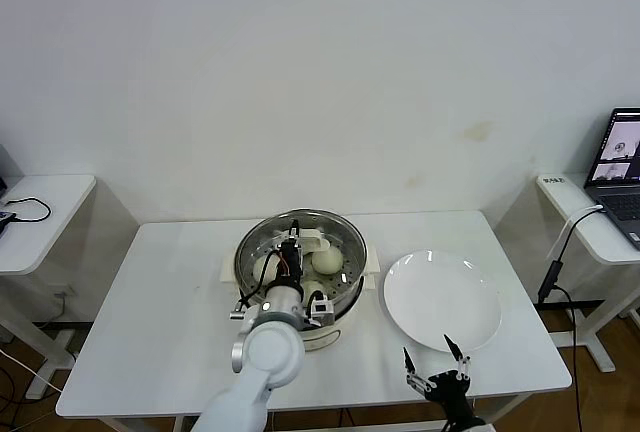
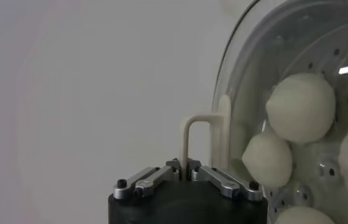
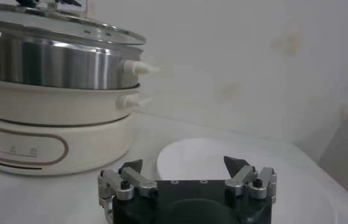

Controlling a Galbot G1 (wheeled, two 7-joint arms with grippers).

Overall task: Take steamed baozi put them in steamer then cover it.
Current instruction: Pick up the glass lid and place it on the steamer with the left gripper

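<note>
the left gripper was at centre frame in the head view, over the steamer, clamped tight on the cream handle of the glass cover. the cover sat on the steamer's rim, as the right wrist view showed. through the glass the steamed baozi lay inside on the perforated floor, four showing in the left wrist view, bunched close. the steamer stood on its cream pot base at mid table. the right gripper hung low at the bottom of the head view, right of centre, jaws spread wide and holding nothing, just at the near edge of the white plate. the plate lay right of the steamer, close beside it but not touching.
</note>
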